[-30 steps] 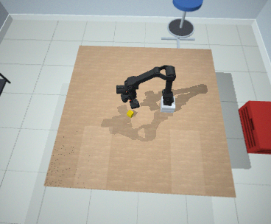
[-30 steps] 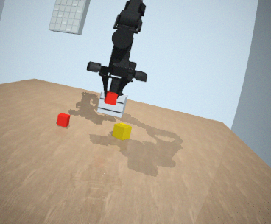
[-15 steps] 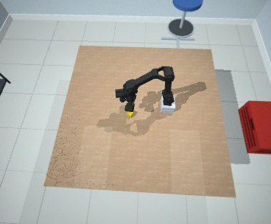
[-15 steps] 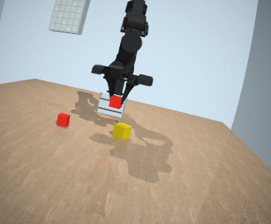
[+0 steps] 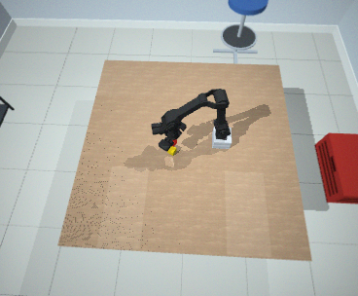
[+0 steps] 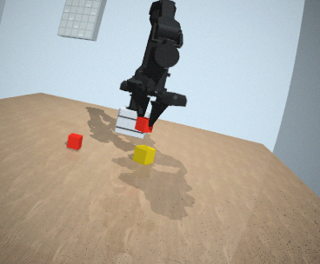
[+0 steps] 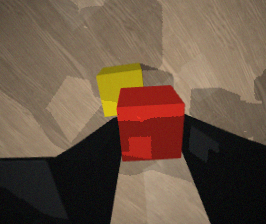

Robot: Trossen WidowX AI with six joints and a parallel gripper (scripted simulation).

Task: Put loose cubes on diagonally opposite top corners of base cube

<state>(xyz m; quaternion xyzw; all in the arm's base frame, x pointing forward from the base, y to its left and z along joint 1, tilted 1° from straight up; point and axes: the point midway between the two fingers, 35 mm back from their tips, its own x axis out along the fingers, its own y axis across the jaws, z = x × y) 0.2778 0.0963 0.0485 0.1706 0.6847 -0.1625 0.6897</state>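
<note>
My gripper is shut on a red cube, one finger on each side. It holds the cube off the table, close to the yellow base cube. The yellow base cube stands on the table; in the wrist view the held cube hides its lower right part. The other red cube lies on the table, left of the yellow cube in the exterior view. The arm hides it in the top view, and it is outside the wrist view.
The arm rises from its white base block on the wooden table. The arm's shadow falls around the yellow cube. A red cabinet and a blue stool stand off the table.
</note>
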